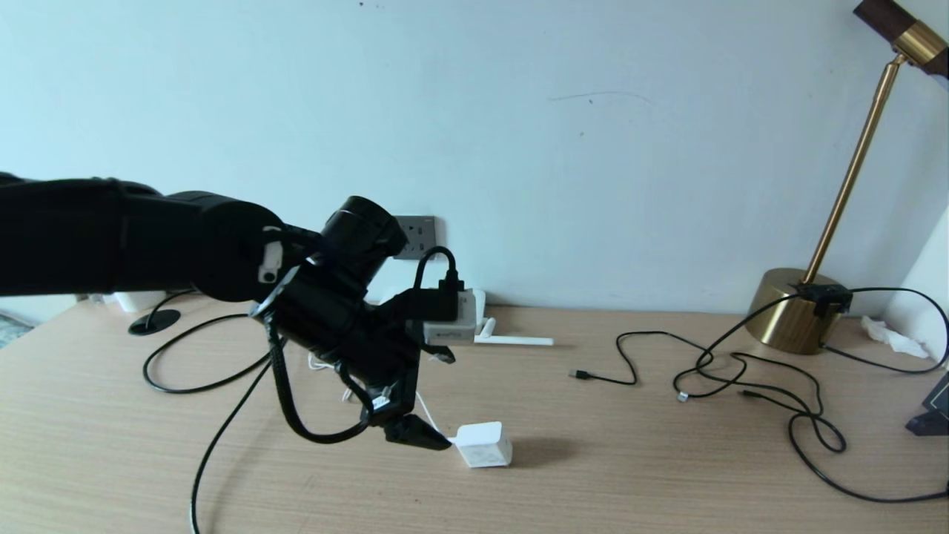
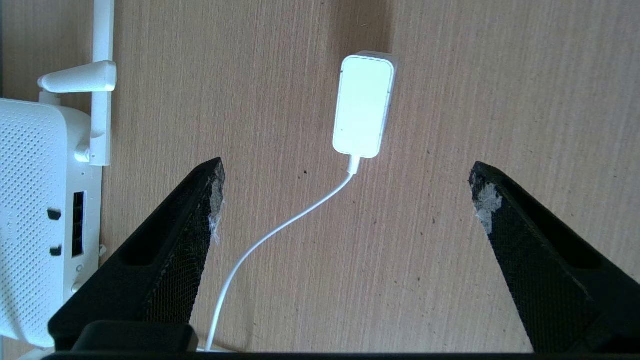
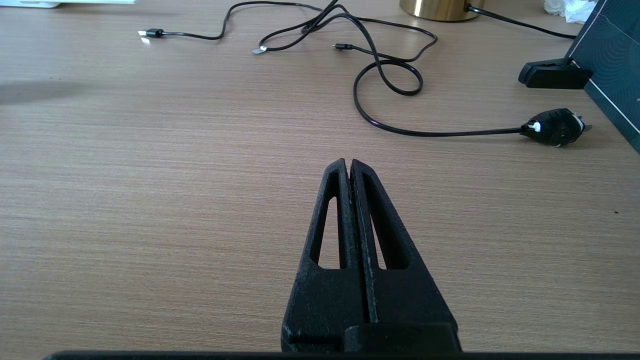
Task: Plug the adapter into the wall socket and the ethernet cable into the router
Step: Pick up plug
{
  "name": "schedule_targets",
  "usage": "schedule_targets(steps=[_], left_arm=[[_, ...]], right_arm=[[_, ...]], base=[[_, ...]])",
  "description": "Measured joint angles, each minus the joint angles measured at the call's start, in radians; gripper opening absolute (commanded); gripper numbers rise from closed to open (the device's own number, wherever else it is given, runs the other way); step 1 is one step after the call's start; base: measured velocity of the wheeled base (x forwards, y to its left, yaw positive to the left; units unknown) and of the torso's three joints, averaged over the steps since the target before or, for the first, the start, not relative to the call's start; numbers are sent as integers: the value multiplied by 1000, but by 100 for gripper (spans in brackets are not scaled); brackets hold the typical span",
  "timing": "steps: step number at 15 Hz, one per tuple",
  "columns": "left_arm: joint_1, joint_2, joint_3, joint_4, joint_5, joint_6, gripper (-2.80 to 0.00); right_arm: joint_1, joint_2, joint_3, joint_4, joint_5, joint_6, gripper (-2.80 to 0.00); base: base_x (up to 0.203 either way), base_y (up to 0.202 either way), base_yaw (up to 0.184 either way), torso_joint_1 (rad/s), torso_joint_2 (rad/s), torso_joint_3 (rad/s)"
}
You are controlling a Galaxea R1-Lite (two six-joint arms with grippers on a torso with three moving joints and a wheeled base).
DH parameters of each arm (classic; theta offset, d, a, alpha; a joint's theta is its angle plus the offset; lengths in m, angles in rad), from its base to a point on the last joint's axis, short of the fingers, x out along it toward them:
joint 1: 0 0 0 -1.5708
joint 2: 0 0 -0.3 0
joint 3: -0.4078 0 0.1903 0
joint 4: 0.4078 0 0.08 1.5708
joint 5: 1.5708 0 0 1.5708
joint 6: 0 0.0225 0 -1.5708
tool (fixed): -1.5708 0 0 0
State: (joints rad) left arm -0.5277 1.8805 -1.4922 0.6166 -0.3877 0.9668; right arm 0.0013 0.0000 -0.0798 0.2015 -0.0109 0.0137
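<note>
The adapter (image 1: 485, 443) (image 2: 364, 107), a small white cube, lies on the wooden table with its thin white cord (image 2: 280, 225) trailing back toward the router (image 2: 35, 200). My left gripper (image 1: 446, 400) (image 2: 347, 171) hangs open just above the table, its fingertips short of the adapter and holding nothing. The router's dark ports (image 2: 78, 225) show on one edge; in the head view my arm hides all but its antennas (image 1: 511, 340). The dark grey wall socket (image 1: 415, 236) sits on the wall behind. A thick black ethernet cable (image 1: 215, 445) runs along the left; its plug is hidden. My right gripper (image 3: 348, 162) is shut and empty.
A brass lamp (image 1: 797, 319) stands at the back right, with thin black cables (image 1: 741, 371) sprawled before it. A black plug (image 3: 555, 126) and a dark board on a stand (image 3: 615, 60) lie near the right edge. A crumpled tissue (image 1: 890, 337) rests beside the lamp.
</note>
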Motion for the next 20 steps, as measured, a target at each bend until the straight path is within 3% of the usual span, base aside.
schedule_targets(steps=[4, 9, 13, 17, 20], left_arm=[[-2, -42, 24, -9, 7, 0, 0], [-19, -31, 25, -11, 107, 11, 0], [-7, 15, 16, -8, 118, 26, 0], [-1, 92, -105, 80, 115, 26, 0], [-7, 168, -239, 192, 64, 28, 0]], right_arm=[[0, 0, 0, 0, 0, 0, -280], [0, 0, 0, 0, 0, 0, -280], [0, 0, 0, 0, 0, 0, -280], [0, 0, 0, 0, 0, 0, -280], [0, 0, 0, 0, 0, 0, -280]], base=[[0, 0, 0, 0, 0, 0], [0, 0, 0, 0, 0, 0], [0, 0, 0, 0, 0, 0], [0, 0, 0, 0, 0, 0], [0, 0, 0, 0, 0, 0]])
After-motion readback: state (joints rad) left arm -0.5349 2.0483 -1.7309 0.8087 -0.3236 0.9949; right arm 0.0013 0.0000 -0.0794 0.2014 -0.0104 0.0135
